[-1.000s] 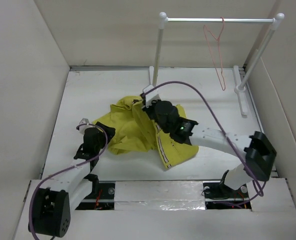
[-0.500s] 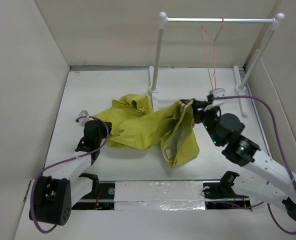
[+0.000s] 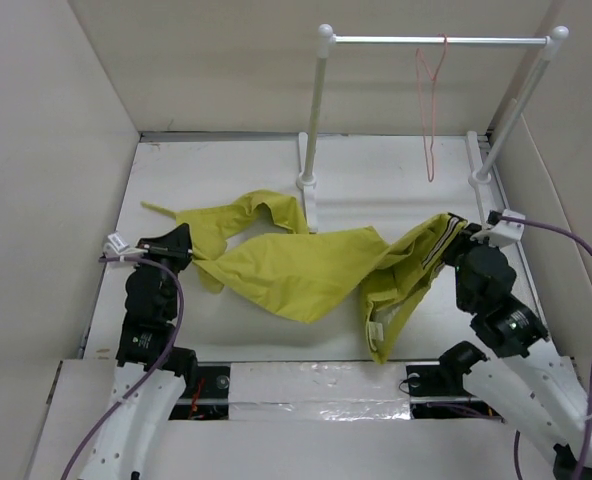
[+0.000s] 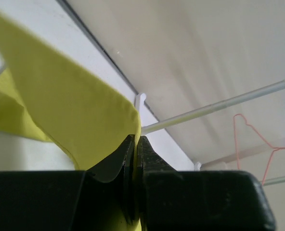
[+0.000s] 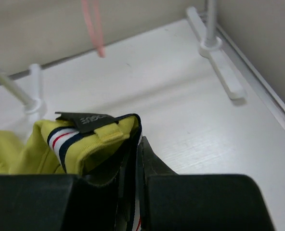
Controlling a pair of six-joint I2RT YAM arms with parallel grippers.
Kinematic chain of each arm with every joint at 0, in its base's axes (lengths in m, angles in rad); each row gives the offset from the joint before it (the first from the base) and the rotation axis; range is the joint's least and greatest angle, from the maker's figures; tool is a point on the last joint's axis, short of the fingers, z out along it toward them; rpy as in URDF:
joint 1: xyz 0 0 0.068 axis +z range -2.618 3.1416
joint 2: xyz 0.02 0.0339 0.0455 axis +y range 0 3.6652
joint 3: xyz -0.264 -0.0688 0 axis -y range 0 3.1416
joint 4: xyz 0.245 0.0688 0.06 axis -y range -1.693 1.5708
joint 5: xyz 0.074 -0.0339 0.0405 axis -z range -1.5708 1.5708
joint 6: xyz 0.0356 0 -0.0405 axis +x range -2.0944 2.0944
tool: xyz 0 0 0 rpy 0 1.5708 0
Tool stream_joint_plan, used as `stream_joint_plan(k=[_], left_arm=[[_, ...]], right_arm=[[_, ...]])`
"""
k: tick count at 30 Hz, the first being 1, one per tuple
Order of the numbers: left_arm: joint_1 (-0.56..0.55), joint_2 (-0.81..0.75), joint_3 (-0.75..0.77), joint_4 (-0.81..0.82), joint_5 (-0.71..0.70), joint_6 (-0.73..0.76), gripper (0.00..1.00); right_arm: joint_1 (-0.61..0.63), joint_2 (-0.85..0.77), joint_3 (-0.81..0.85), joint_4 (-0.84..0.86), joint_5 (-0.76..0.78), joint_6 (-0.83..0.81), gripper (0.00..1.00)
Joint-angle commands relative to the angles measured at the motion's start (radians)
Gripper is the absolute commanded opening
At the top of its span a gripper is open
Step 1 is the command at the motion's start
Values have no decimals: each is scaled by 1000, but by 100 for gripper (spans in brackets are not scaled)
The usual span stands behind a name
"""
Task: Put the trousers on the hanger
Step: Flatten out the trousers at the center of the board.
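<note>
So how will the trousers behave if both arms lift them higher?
Probably floppy: the trousers sag and fold between the left end effector and right end effector. Likely light, since mere pinches hold them. Unheld folds would probably dangle.

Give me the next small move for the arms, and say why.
Probably raise the right claw toward the hanger. Both it and the left claw are shut on the trousers, which stretch across the table between them, while the hanger hangs bare on the rail behind.
</note>
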State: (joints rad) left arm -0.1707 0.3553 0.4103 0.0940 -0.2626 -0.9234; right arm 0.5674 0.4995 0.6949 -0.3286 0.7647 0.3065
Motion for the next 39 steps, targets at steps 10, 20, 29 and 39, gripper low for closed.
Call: stream_joint_plan(k=[10,20,29,39], left_arm=[[-10,5,148,-42,-30,58,0],[-10,-88,396,-19,-250,127,0],[-10,112,599,26,-270,210,0],[-10,534,610,169,-331,192,0]], right_arm=[[-659,205,-60,287,-376,122,0],[-595,-154,106,-36,-710,-52,0],[-543,-7,587,-265,-1112,-172,0],[-624,238,80,164,-757,-43,0]])
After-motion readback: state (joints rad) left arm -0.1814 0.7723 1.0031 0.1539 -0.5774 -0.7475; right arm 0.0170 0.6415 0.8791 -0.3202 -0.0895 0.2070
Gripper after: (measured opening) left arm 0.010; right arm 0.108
